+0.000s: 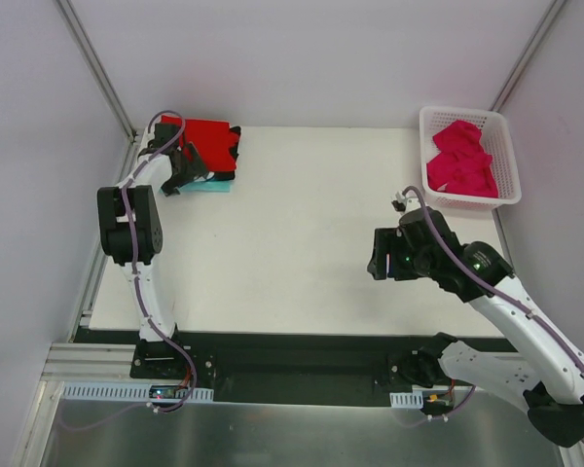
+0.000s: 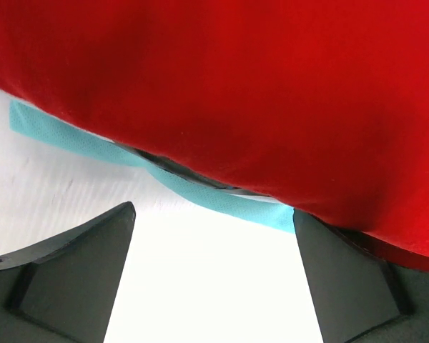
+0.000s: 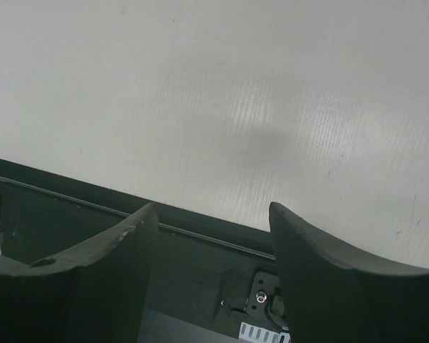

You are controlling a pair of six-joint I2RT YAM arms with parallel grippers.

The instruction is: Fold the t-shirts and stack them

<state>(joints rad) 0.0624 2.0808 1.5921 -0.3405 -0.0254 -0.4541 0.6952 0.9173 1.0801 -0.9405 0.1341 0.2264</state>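
The t-shirts sit at two ends of the table [image 1: 292,243]: the red t-shirt [image 1: 209,141] lies folded at the upper left of the top view, on top of a teal cloth [image 1: 209,187] whose edge peeks out along its near side, while the magenta-pink t-shirt [image 1: 460,161] is bunched up inside the white lattice basket [image 1: 507,156] at the upper right. The left gripper [image 1: 193,177] is down at the near edge of the red stack. In the left wrist view, its fingers [image 2: 71,279] are spread wide with only bare table between them, pinching nothing, and the red t-shirt [image 2: 257,93] fills the upper part of that frame just beyond the tips. A thin dark layer shows between the red and the teal cloth [image 2: 222,200]; what it is cannot be told. The right gripper [image 1: 374,265] hangs over bare table at the centre right, well apart from both shirts. Its fingers [image 3: 86,264] are parted and empty, with the table's near edge and the black rail [image 3: 200,243] showing between them in the right wrist view.
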